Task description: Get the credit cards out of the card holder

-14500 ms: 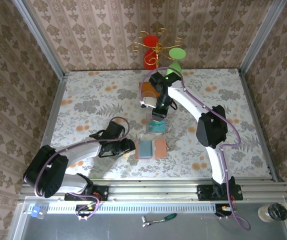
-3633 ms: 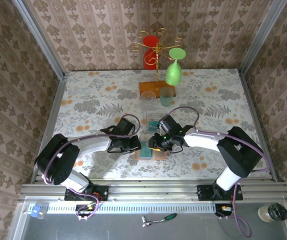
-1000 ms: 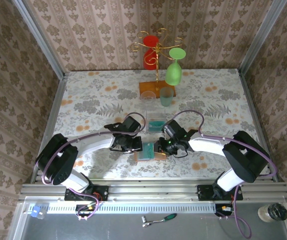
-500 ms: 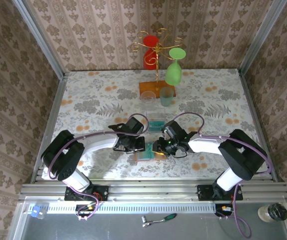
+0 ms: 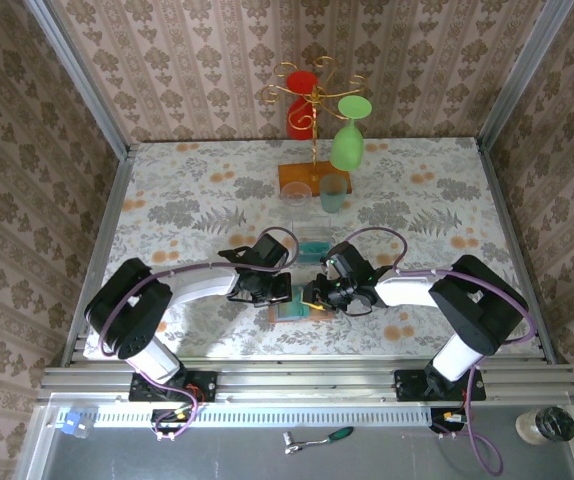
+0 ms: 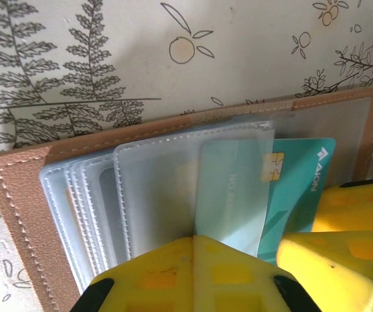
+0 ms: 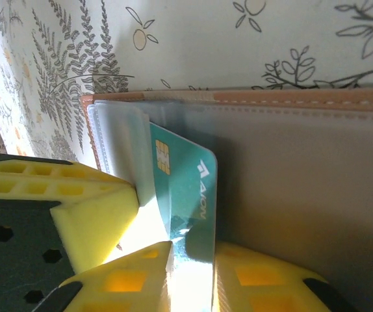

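Observation:
The brown card holder (image 5: 319,308) lies open near the table's front, its clear sleeves fanned out (image 6: 154,188). A teal credit card (image 7: 188,185) sticks halfway out of a sleeve toward the right half (image 6: 300,179). My right gripper (image 7: 193,270) stands over the holder's right half (image 5: 317,296), its yellow fingers (image 7: 138,276) still open on both sides of that card. My left gripper (image 6: 193,242) is shut, its joined tips pressed down on the sleeves at the holder's left half (image 5: 285,294). The right gripper's fingers (image 6: 342,250) almost touch it.
A clear tray (image 5: 314,245) holding teal cards sits just behind the holder. Farther back stand a teal cup (image 5: 333,194) and an orange-brown rack base (image 5: 300,178), with a green glass (image 5: 349,140) and a red glass (image 5: 300,92) hanging on the rack. Metal rails border the table.
The left gripper has slid right onto the sleeves and shut fully. The right gripper's jaws have narrowed around the teal card.

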{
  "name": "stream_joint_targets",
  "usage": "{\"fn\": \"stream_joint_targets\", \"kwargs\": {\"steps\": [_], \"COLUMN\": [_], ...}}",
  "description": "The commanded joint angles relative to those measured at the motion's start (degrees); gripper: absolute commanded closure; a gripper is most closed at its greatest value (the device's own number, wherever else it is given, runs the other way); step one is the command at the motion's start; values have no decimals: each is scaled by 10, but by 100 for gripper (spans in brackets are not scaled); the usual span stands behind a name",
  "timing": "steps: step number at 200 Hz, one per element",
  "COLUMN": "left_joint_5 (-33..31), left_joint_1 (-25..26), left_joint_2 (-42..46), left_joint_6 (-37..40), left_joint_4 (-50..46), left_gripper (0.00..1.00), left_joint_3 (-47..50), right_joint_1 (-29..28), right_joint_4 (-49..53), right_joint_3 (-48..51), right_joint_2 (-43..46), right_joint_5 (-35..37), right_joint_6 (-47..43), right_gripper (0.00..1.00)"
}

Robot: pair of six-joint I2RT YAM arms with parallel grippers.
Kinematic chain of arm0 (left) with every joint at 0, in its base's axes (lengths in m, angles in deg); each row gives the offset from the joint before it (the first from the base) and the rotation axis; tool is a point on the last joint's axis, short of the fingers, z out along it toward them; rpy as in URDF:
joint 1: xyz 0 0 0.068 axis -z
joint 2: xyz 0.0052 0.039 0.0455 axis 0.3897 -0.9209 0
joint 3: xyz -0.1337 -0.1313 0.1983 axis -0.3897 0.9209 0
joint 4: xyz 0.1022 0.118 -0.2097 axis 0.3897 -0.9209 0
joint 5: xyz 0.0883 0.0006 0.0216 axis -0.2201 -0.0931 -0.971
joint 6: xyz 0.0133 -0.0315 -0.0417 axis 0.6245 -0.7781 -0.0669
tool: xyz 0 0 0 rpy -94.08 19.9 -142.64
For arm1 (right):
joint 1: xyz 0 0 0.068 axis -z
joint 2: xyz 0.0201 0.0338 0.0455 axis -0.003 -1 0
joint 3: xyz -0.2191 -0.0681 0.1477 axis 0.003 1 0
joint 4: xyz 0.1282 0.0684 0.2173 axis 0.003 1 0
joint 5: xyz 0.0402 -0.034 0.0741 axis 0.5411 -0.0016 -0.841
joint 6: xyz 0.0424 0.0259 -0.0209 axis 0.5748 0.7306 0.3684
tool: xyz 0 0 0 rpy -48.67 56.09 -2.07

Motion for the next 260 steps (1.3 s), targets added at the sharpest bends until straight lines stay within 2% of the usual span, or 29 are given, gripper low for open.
{"fn": "stream_joint_targets", "kwargs": {"steps": [1, 47, 176, 216, 260], "left_joint_5": [-14, -24, -23, -32, -35], "left_joint_1": [-2, -5, -22, -31, -54], "left_joint_2": [-18, -11, 19, 47, 88], "left_joint_6": [12, 20, 35, 38, 41], "left_joint_4": [-23, -37, -43, -59, -63], "left_gripper": [94, 94, 92, 91, 88], "left_joint_3": [10, 5, -12, -12, 14], "right_joint_1": [1, 4, 12, 13, 13], "right_joint_4": [5, 35, 160, 252, 404], "right_joint_3": [4, 1, -27, -79, -170], "right_joint_2": [4, 19, 91, 100, 90], "right_joint_5": [0, 18, 73, 89, 121], "right_joint_6": [6, -6, -66, -155, -353], "right_gripper": [81, 91, 96, 96, 97]}}
